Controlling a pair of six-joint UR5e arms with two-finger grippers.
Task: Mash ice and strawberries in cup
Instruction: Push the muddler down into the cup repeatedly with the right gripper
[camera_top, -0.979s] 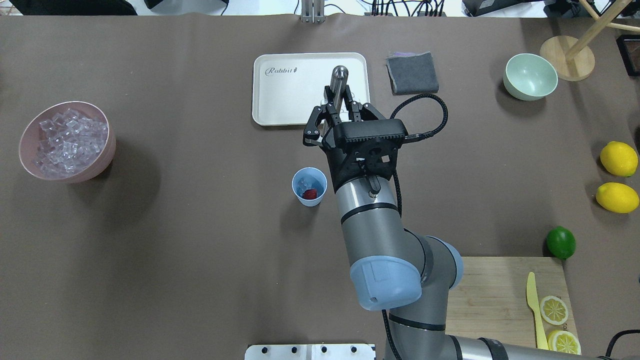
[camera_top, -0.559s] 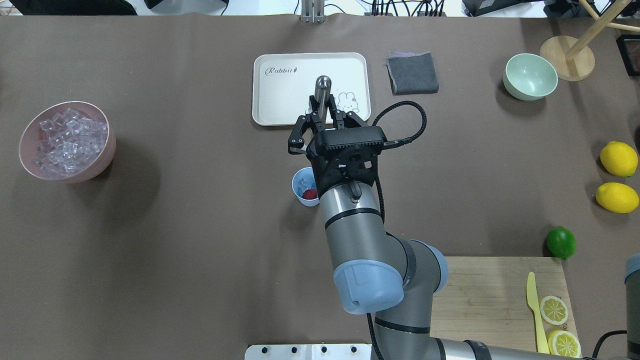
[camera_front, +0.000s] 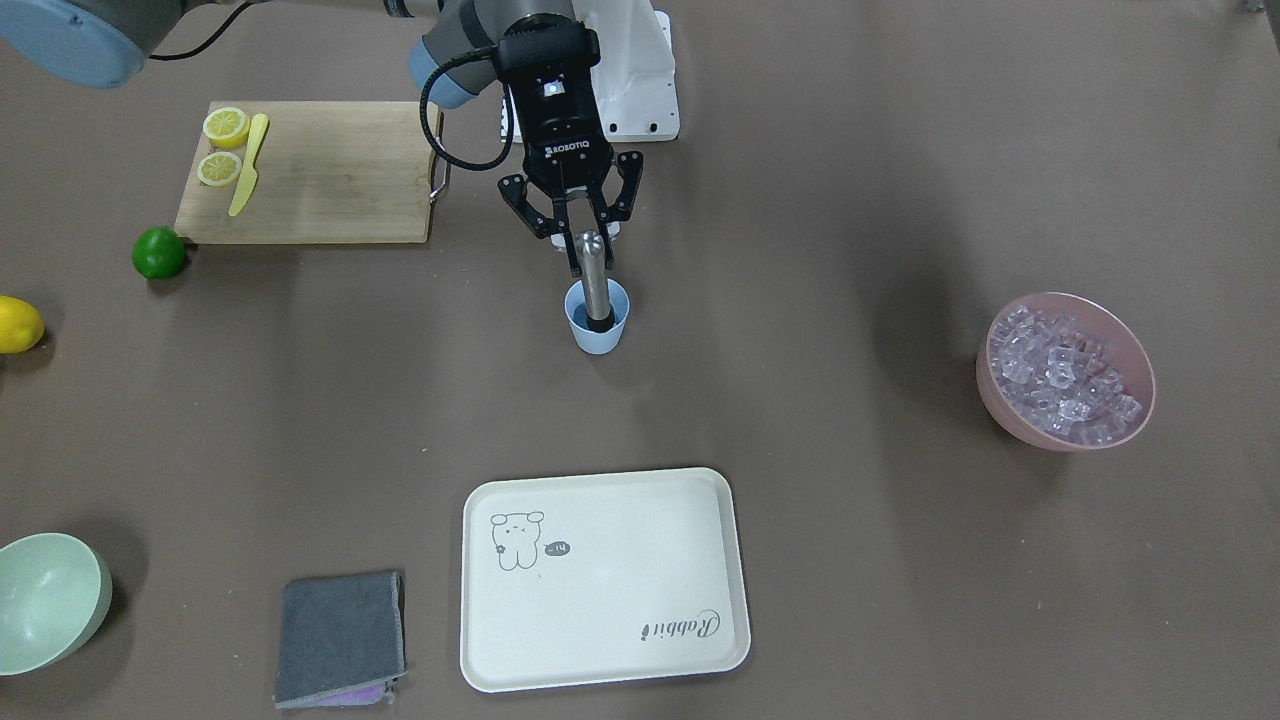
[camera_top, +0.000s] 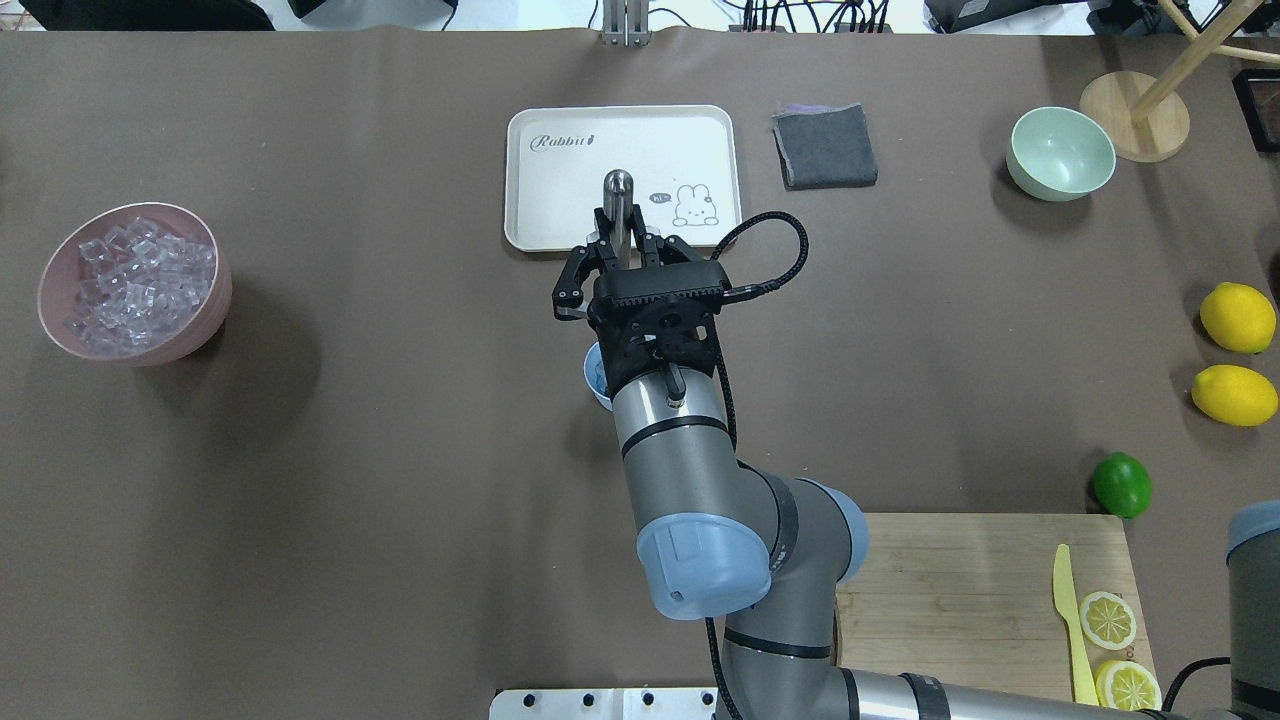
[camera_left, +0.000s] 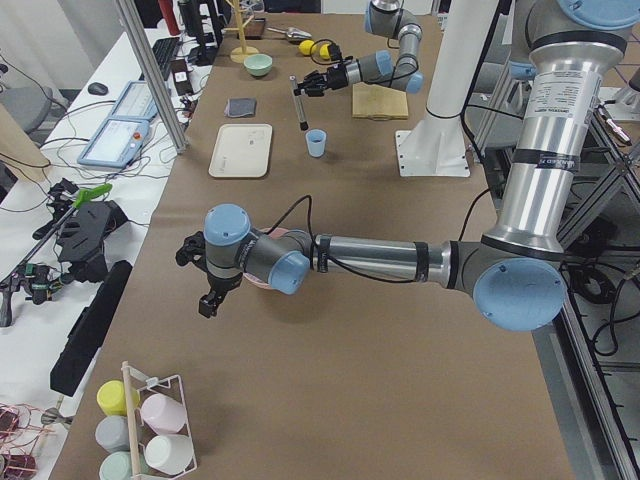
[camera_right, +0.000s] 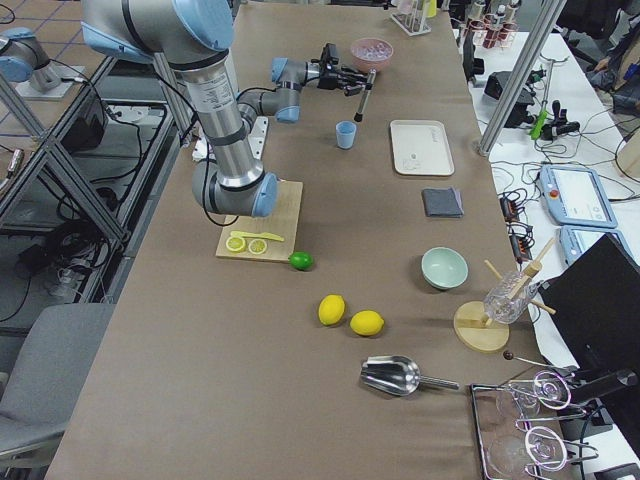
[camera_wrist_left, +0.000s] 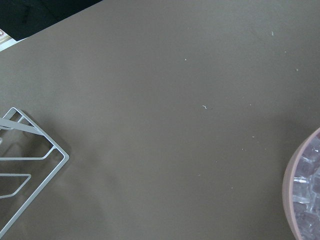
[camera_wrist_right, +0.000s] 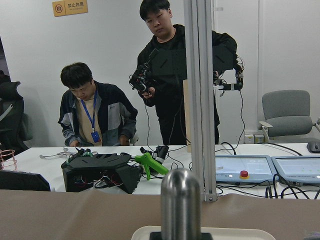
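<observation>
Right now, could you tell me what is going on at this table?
The right gripper is shut on a metal muddler, held upright at the light blue cup. The front view shows its lower end over the cup's mouth, but the side views suggest it hangs just above the rim, so mashing seems not yet begun. The cup's contents are hidden. The left gripper hangs near the pink bowl of ice cubes.
</observation>
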